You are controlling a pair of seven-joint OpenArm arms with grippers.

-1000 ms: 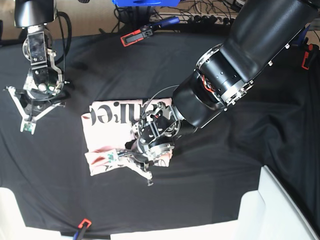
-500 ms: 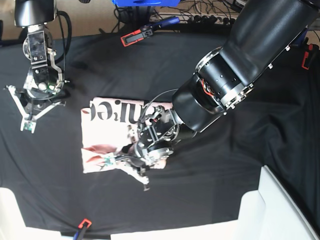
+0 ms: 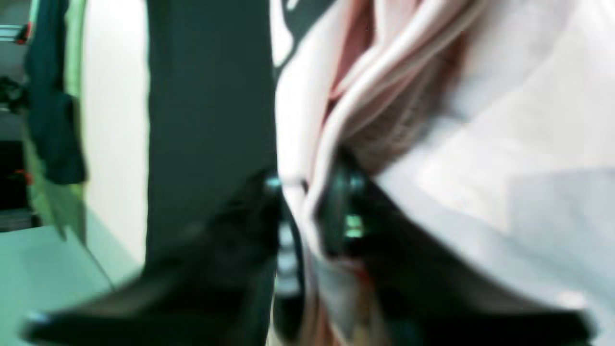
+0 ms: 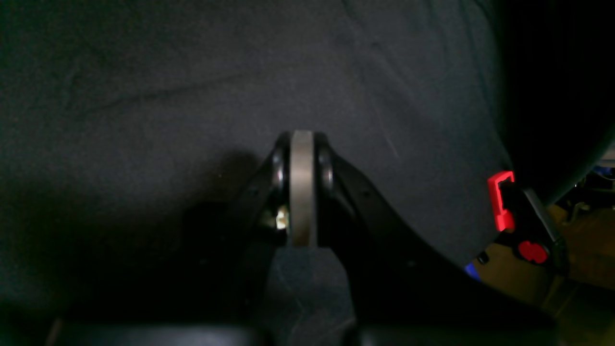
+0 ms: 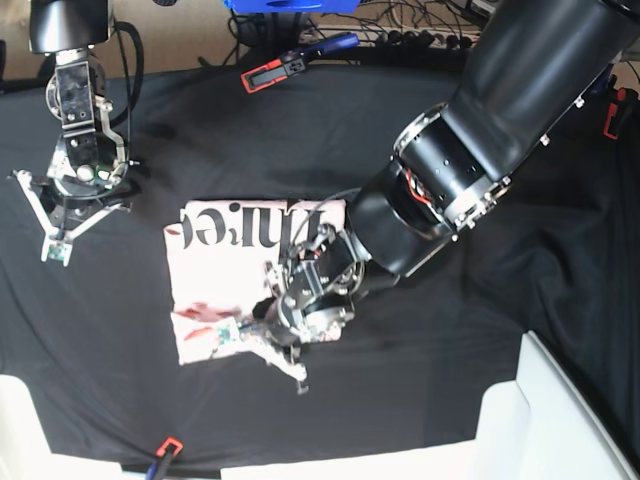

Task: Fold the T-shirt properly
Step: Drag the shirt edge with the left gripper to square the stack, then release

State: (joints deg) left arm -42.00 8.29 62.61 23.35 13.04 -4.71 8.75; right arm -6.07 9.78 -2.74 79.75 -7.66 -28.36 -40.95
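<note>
The pale pink T-shirt (image 5: 225,270) lies folded into a rough square on the black cloth, with black lettering along its far edge. My left gripper (image 5: 222,336) reaches in from the right and sits at the shirt's near edge. In the blurred left wrist view its fingers (image 3: 343,211) stand on either side of a fold of pink T-shirt (image 3: 432,96) fabric, gripping it. My right gripper (image 5: 55,255) rests shut and empty on the cloth at the far left, well away from the shirt. In the right wrist view the right gripper (image 4: 302,192) has its pads pressed together.
A red-and-black clamp (image 5: 280,68) lies at the far edge beside a blue box (image 5: 280,5). A white bin (image 5: 560,420) stands at the near right. A red clip (image 5: 166,446) sits at the near edge. Another red clamp (image 4: 502,199) lies off the cloth.
My left gripper has moved slightly nearer, taking the shirt's near edge with it. The folded shirt's outline has shifted. The right arm has not moved.
</note>
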